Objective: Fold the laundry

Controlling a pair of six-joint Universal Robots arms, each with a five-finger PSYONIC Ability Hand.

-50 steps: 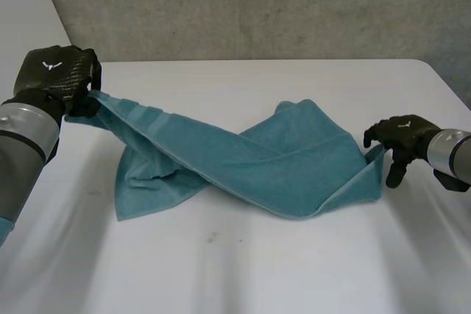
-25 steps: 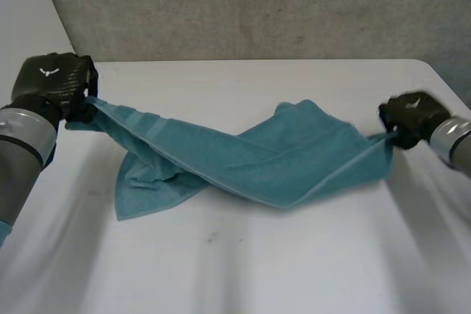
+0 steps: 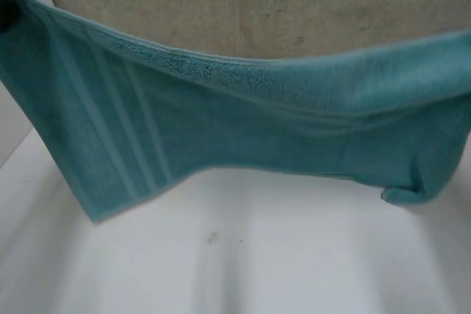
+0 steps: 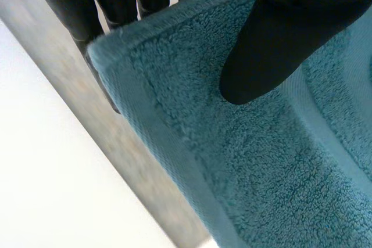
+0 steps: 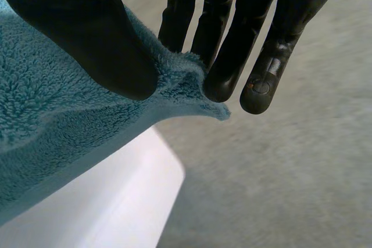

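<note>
Towel (image 3: 243, 123) is hanging spread over mid-surface of table (image 3: 257, 270). Left hand (image 4: 279, 39) is clamping one top corner btwn thumb & fingers, right hand (image 5: 87, 33) is pinching the other. Best approach, imo: lowering evenly w/ top edge taut, bottom hem landing flat.

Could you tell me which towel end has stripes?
The end of the towel at the left hand; the end at the right hand shows none.
</note>
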